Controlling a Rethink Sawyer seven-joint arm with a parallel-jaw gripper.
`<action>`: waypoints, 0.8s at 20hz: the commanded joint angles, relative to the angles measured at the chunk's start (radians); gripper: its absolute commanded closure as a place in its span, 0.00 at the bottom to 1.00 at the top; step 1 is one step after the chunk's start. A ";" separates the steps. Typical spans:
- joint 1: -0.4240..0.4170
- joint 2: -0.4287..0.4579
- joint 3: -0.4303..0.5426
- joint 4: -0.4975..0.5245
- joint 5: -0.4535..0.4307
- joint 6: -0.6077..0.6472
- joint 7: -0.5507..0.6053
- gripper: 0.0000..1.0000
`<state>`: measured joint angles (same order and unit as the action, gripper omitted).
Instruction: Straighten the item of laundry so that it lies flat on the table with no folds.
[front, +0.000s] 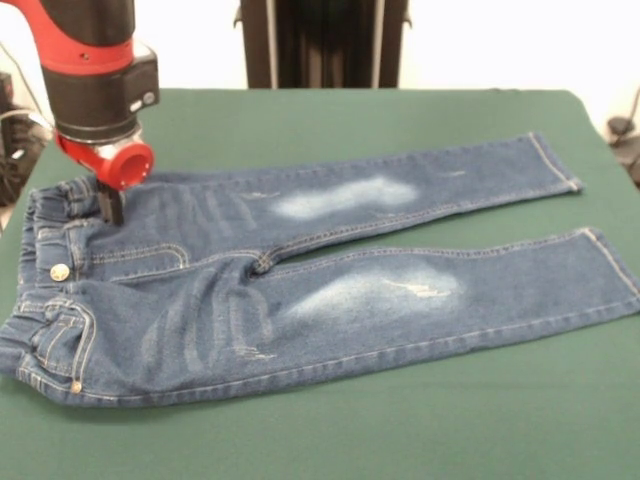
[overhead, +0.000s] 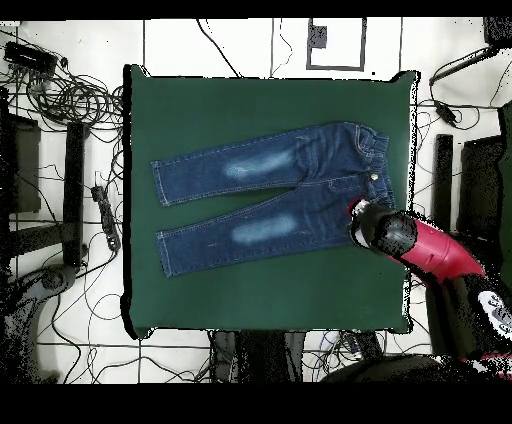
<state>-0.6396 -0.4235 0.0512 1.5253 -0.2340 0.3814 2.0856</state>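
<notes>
Bench (front: 330, 115) w/ plain dark green cloth-like top, much wider than the jeans (front: 300, 270). Overhead view: white tiled floor (overhead: 230, 45) around bench, lots of black cables (overhead: 70, 95) strewn on it, dark equipment at both sides.

Jeans lie spread front-up on bench, both legs out flat, slightly splayed w/ a narrow gap between them. Long axis runs across the bench: waistband (front: 40, 210) end right under the gripper (front: 108, 205), leg hems (front: 560, 160) well apart from it at the opp. end. Faded whitish patch on each thigh; metal button (front: 60, 271) near the gripper, just beside waistband.

Red/black arm (front: 95, 60) comes down over waistband corner. Gripper tip dark, touching or just above the denim at waistband edge; fingers are together
</notes>
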 joint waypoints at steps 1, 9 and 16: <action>0.003 0.023 0.037 0.063 0.035 0.072 0.075 1.00; -0.020 0.075 0.037 0.033 -0.005 0.022 0.047 1.00; -0.019 0.124 0.030 0.016 -0.031 -0.031 0.045 1.00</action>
<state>-0.6755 -0.4112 0.0509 1.5247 -0.2342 0.3808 2.0856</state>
